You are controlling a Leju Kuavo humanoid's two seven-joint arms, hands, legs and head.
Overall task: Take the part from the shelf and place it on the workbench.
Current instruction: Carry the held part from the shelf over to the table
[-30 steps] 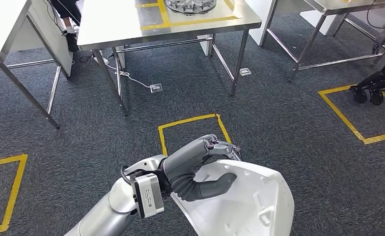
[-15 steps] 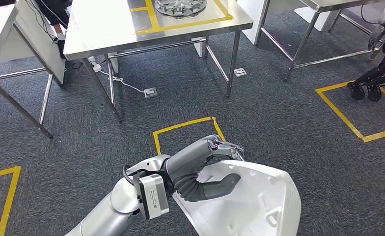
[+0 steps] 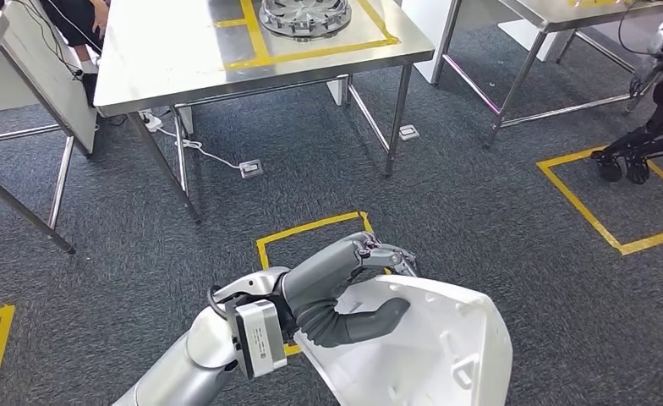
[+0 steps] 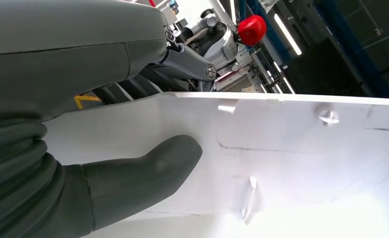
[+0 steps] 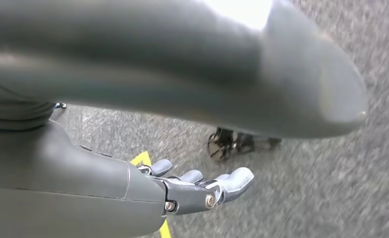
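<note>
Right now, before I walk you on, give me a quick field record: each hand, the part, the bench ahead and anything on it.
left hand: grips the white part, thumb pressed on its inner face, fingers over its edge
white part: held low in front of the body, above the carpet
right hand: holds nothing, fingers apart above the carpet
steel workbench: ahead, yellow tape outline on top
on bench: round grey ribbed part inside the tape outline
placement: not yet done

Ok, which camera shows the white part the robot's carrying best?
The head view: the white part appears in part, cut off by the bottom of the picture, its edge held by the left hand. The left wrist view gives a close look at its inner surface under the thumb. The right wrist view shows carpet, not the part.
</note>
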